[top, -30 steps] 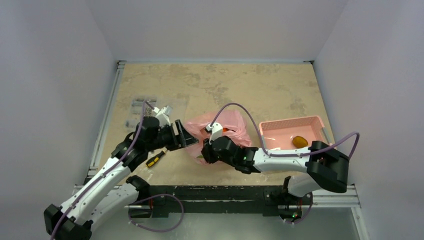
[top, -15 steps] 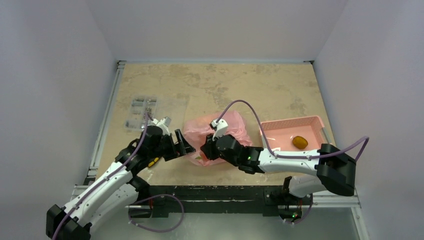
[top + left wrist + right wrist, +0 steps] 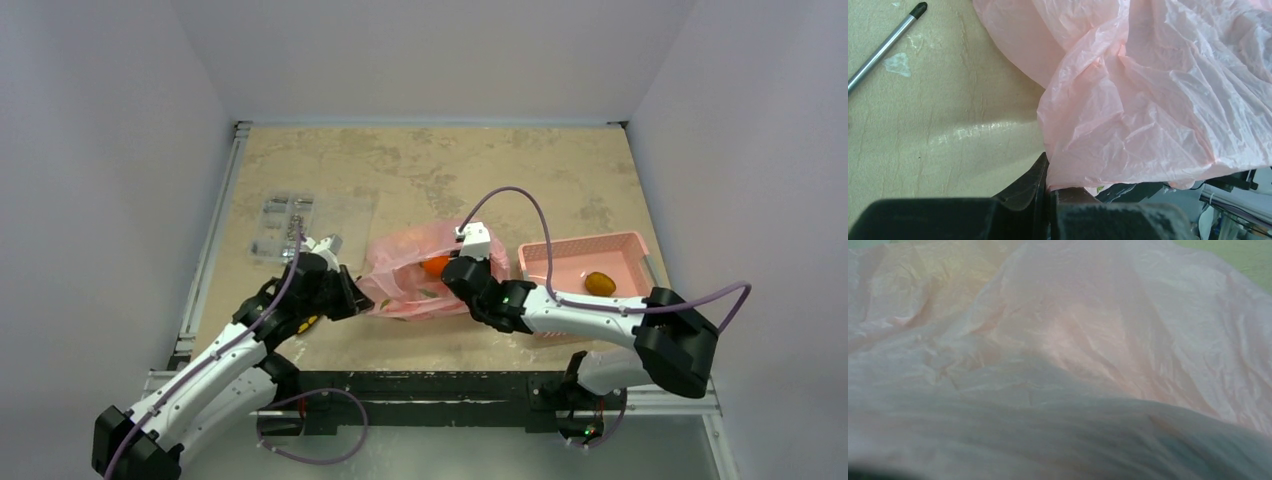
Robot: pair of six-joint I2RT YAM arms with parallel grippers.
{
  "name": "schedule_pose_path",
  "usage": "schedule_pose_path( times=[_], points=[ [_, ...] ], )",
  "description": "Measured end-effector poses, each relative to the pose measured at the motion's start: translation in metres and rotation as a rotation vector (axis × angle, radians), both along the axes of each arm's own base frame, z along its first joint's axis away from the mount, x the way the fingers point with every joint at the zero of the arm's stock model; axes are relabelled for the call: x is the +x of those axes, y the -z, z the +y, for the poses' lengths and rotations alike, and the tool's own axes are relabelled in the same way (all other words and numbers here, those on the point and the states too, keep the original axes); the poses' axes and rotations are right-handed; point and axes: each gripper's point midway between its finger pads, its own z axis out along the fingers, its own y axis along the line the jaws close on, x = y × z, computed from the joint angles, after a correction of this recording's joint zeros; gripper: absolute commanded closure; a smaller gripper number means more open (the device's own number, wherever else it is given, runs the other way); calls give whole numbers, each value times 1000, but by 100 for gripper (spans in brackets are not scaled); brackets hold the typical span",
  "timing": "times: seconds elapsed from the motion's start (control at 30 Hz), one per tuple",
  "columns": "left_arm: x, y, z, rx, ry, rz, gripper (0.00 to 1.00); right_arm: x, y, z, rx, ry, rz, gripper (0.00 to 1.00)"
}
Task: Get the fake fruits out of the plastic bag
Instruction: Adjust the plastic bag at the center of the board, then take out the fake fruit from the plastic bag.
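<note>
One fruit, the kiwi (image 3: 600, 284), lies in the basket (image 3: 585, 243) on the right. An orange (image 3: 435, 265) shows through the bag (image 3: 405, 285), which lies stretched low on the surface (image 3: 480, 170) between the two arms. More fruits are probably inside, though the film hides them. At the bag's left edge the left hand (image 3: 1048, 192) is closed on a fold, its jaws meeting with plastic pinched between them. Over by the orange, the right hand (image 3: 452, 272) is at the bag's right side; its own camera shows only blurred pink film, so I cannot tell whether it is open or gripping anything. The step looks like spreading the bag to reach a fruit. To do it well, the left pinch should act as a firm, low anchor while the right hand finds the mouth rather than grabbing through the film. It should close on the fruit alone and lift slowly, so the thin plastic neither tears nor drags along.
</note>
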Motion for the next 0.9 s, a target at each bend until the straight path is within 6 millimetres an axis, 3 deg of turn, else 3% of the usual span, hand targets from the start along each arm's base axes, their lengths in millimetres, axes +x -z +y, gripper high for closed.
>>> schedule_pose_path(
  times=[0.13, 0.23, 0.37, 0.5, 0.67, 0.9],
  points=[
    [-4, 3, -5, -30, 26, 2, 100, -1, -8, -2, -39, -37, -24, 60],
    [-9, 10, -10, -49, 49, 34, 100, -5, -18, 9, -23, -105, -43, 47],
    [-12, 10, -15, -72, 61, 54, 100, -9, -30, 29, 31, -183, -69, 38],
    [-12, 5, -20, -96, 77, 44, 100, -8, -29, 43, 51, -229, -76, 32],
    [-12, 4, -24, -109, 80, 46, 100, 1, -13, 60, 13, -250, -58, 32],
    [-14, 5, -25, -107, 87, 51, 100, 18, 2, 66, -38, -219, -65, 32]
  ],
)
